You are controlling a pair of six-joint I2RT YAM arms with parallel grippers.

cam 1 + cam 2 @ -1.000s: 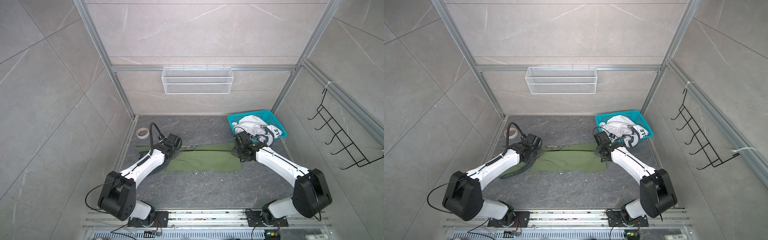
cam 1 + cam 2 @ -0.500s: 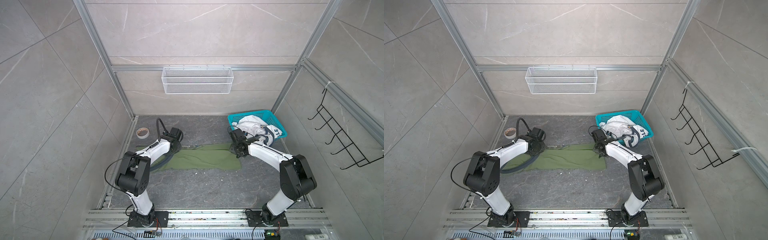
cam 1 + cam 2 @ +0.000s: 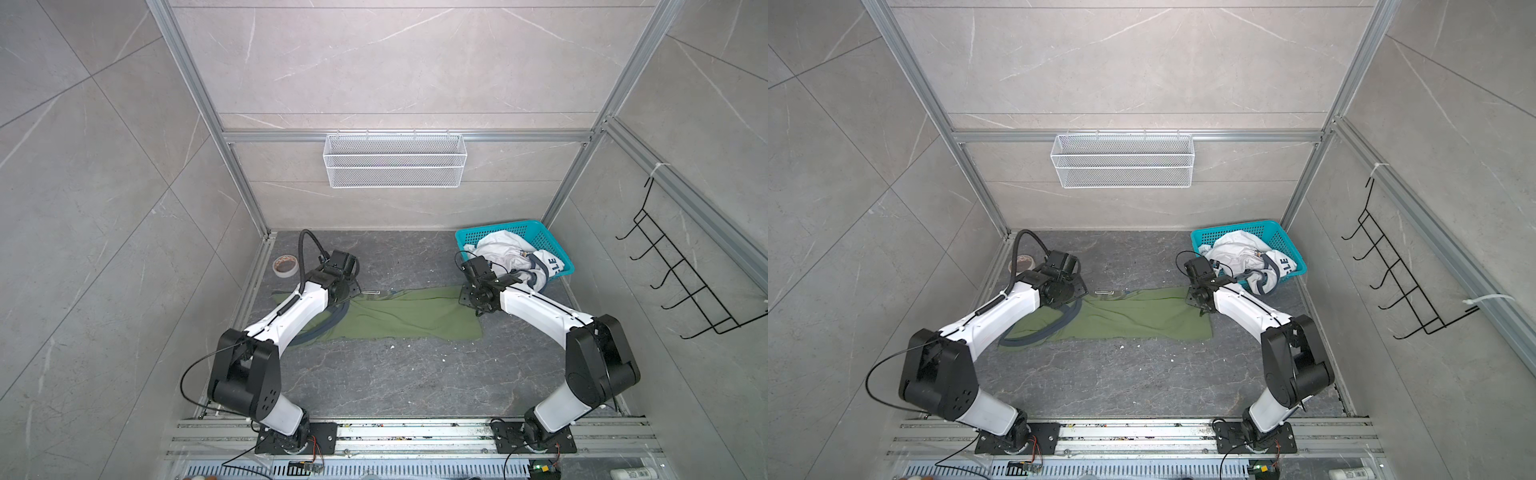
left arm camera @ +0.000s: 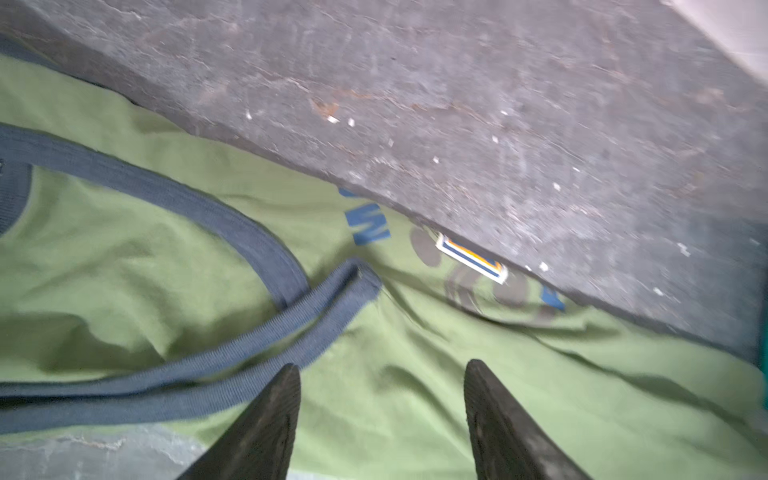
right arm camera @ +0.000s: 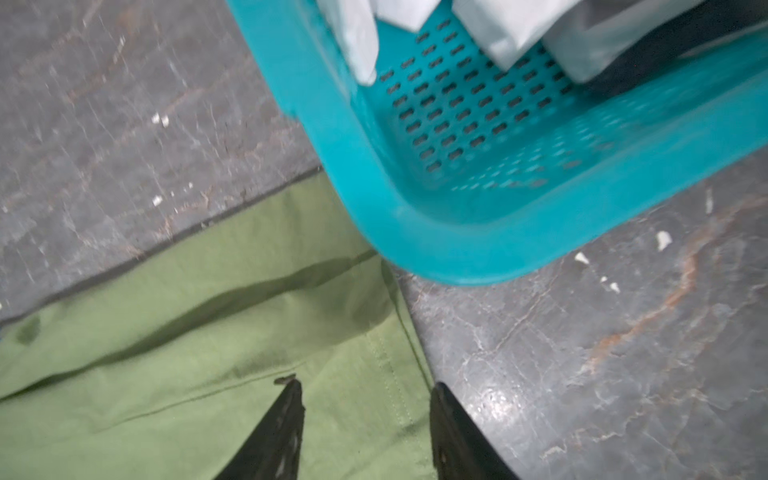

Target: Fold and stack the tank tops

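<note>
The olive green tank top (image 3: 407, 318) (image 3: 1133, 316) lies on the dark floor as a long strip, folded lengthwise, its grey-trimmed armholes at the left end. My left gripper (image 3: 351, 291) (image 4: 382, 365) is open just over the cloth beside the grey trim (image 4: 232, 237), holding nothing. At the hem corner (image 5: 390, 345) on the right end, my right gripper (image 3: 467, 300) (image 5: 365, 384) is also open and empty. The white tank top (image 3: 509, 253) (image 3: 1239, 253) sits crumpled in the teal basket (image 3: 530, 229) (image 5: 374, 174).
A roll of tape (image 3: 285, 265) lies by the left wall. A white wire basket (image 3: 395, 166) hangs on the back wall and a black hook rack (image 3: 681, 291) on the right wall. The teal basket's near corner almost touches the green top's hem.
Both grippers went from shut to open and let go of the green top's far edge. The cloth now lies flat on the floor, and both arms have shifted only slightly.
</note>
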